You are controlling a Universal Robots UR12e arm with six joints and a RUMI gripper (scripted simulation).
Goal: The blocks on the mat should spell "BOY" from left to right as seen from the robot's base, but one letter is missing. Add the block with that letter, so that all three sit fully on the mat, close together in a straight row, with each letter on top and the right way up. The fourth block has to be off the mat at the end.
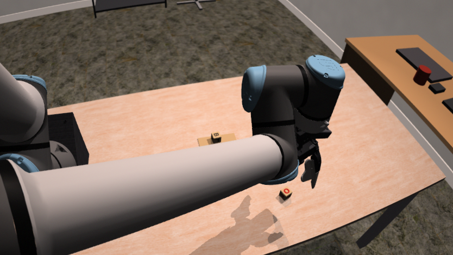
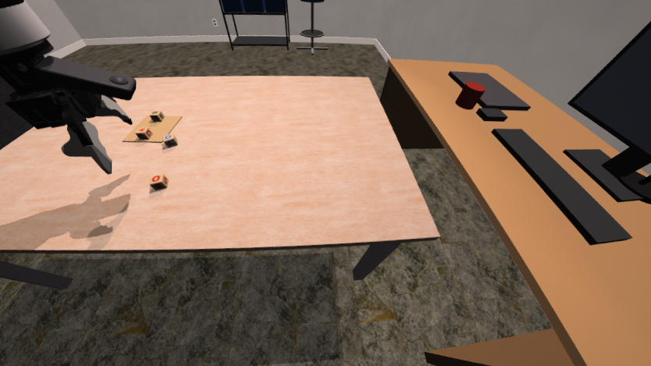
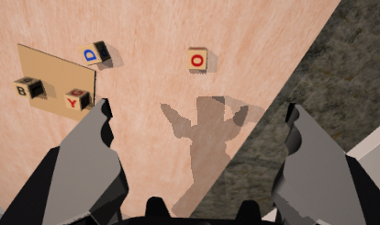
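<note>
Wooden letter cubes, four counted: black-lettered B block [image 3: 28,87] and red-lettered Y block [image 3: 77,99] on the one tan rectangular mat [image 3: 55,73] at left of the wrist frame, blue-lettered D block [image 3: 94,53] just off the mat's upper right corner on the pale wooden table [image 2: 268,151], red-lettered O block [image 3: 197,59] well apart to the right. One dark two-jaw gripper [image 3: 197,170], jaws spread wide and holding nothing, raised above the table with the O block at upper centre of the wrist frame, beyond the gap between the fingers. O face up, upright, cube edges nearly square with the frame; no long axis to tell on a cube.
</note>
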